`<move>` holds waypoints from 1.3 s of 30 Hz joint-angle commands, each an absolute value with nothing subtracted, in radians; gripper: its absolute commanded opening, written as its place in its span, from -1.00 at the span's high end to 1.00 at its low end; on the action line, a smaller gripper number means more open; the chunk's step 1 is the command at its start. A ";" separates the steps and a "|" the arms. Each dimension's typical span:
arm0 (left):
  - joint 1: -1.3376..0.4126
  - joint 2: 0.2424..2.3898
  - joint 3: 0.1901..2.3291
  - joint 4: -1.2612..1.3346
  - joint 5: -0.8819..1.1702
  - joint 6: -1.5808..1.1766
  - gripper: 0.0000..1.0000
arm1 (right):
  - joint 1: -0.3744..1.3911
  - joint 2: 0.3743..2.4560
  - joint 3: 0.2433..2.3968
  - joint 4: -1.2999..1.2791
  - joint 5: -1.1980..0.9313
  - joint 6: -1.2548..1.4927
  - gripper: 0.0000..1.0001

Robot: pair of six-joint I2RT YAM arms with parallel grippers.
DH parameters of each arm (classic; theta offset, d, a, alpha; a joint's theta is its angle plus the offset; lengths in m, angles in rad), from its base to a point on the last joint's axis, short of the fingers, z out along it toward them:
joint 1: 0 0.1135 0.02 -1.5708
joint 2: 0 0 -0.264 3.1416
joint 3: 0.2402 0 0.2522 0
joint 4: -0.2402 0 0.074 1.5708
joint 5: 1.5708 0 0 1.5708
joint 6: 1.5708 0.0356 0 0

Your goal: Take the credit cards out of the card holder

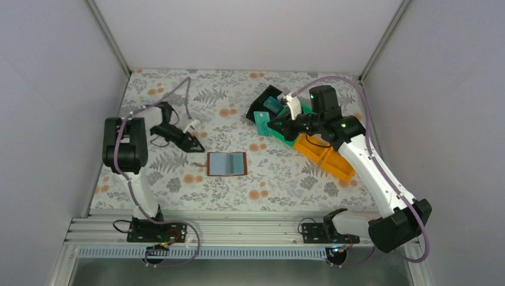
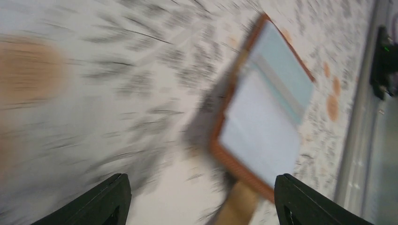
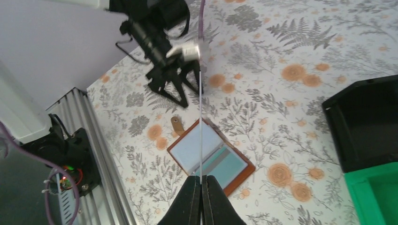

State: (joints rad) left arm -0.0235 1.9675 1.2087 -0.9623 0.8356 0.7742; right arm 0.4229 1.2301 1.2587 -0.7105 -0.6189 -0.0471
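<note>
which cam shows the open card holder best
Right wrist: the card holder lies open and sharp, slots visible, crossed only by the edge-on credit card in the right gripper. Top external shows it whole but small; left wrist blurs it.

Pale walls (image 1: pixel 250 30) on three sides; fern-and-flower cloth (image 1: pixel 178 179); metal rail (image 1: pixel 238 229) at near edge

black bin (image 3: pixel 371 124), green bin (image 3: pixel 375 197), orange bin (image 1: pixel 312 148)

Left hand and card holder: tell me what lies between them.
Only bare floral cloth, plus the holder's own small strap, lies between the left hand and the card holder; the top and right wrist views show it.
</note>
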 commanded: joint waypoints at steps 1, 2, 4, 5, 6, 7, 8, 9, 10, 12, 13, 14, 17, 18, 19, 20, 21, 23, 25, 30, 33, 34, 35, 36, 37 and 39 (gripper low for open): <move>0.095 1.874 1.336 -0.957 0.790 0.823 -0.53 | 0.451 1.259 1.237 -0.698 -0.699 -0.055 0.92; 0.102 1.846 1.363 -0.963 0.789 0.826 -0.53 | 0.458 1.263 1.235 -0.693 -0.707 -0.056 0.92; 0.091 1.786 1.410 -0.998 0.814 0.855 -0.56 | 0.479 1.279 1.235 -0.681 -0.730 -0.062 0.92; 0.075 1.758 1.445 -1.036 0.857 0.886 -0.58 | 0.494 1.291 1.239 -0.675 -0.738 -0.065 0.92; 0.052 1.735 1.473 -1.081 0.923 0.918 -0.59 | 0.512 1.310 1.245 -0.673 -0.743 -0.069 0.92; 0.024 1.715 1.507 -1.139 0.967 0.954 -0.60 | 0.529 1.326 1.255 -0.674 -0.743 -0.075 0.92; -0.012 1.700 1.540 -1.200 1.011 1.006 -0.60 | 0.548 1.346 1.267 -0.677 -0.739 -0.080 0.92; -0.051 1.689 1.570 -1.261 1.043 1.040 -0.61 | 0.572 1.365 1.279 -0.683 -0.739 -0.087 0.92; -0.098 1.680 1.598 -1.309 1.059 1.071 -0.65 | 0.587 1.381 1.291 -0.687 -0.741 -0.094 0.92; -0.182 1.646 1.620 -1.355 1.055 1.095 -0.75 | 0.615 1.409 1.311 -0.694 -0.743 -0.107 0.92; -0.213 1.629 1.618 -1.355 1.043 1.099 -0.77 | 0.626 1.419 1.320 -0.698 -0.742 -0.113 0.92; -0.238 1.613 1.614 -1.355 1.034 1.105 -0.79 | 0.636 1.426 1.326 -0.702 -0.739 -0.116 0.92; -0.275 1.584 1.599 -1.354 1.010 1.107 -0.82 | 0.659 1.433 1.334 -0.698 -0.744 -0.122 0.92; -0.288 1.581 1.592 -1.346 1.002 1.095 -0.81 | 0.665 1.435 1.334 -0.692 -0.749 -0.125 0.92; -0.301 1.580 1.583 -1.337 0.995 1.081 -0.78 | 0.674 1.435 1.338 -0.688 -0.753 -0.129 0.92; -0.316 1.582 1.573 -1.325 0.987 1.066 -0.73 | 0.683 1.438 1.343 -0.685 -0.754 -0.131 0.92; -0.330 1.585 1.563 -1.316 0.975 1.050 -0.66 | 0.690 1.442 1.350 -0.685 -0.751 -0.133 0.92; -0.352 1.591 1.553 -1.317 0.964 1.044 -0.41 | 0.701 1.452 1.362 -0.686 -0.744 -0.134 0.92; -0.359 1.593 1.546 -1.321 0.960 1.048 -0.08 | 0.708 1.456 1.369 -0.687 -0.742 -0.137 0.92; -0.360 1.575 1.540 -1.338 0.994 1.063 0.94 | 0.713 1.455 1.375 -0.685 -0.737 -0.144 0.92; -0.353 1.568 1.556 -1.345 1.033 1.039 0.95 | 0.712 1.437 1.366 -0.655 -0.661 -0.117 0.89; -0.343 1.567 1.562 -1.322 1.043 0.986 0.95 | 0.710 1.423 1.356 -0.629 -0.601 -0.093 0.77; -0.330 1.573 1.572 -1.287 1.051 0.917 0.95 | 0.703 1.405 1.343 -0.602 -0.531 -0.070 0.62; -0.311 1.581 1.584 -1.254 1.058 0.828 0.95 | 0.696 1.382 1.329 -0.576 -0.448 -0.051 0.41; -0.291 1.592 1.595 -1.223 1.064 0.707 0.95 | 0.694 1.345 1.317 -0.545 -0.338 -0.029 0.31; -0.234 1.603 1.608 -1.148 1.090 0.531 0.95 | 0.697 1.284 1.301 -0.479 -0.163 -0.010 0.29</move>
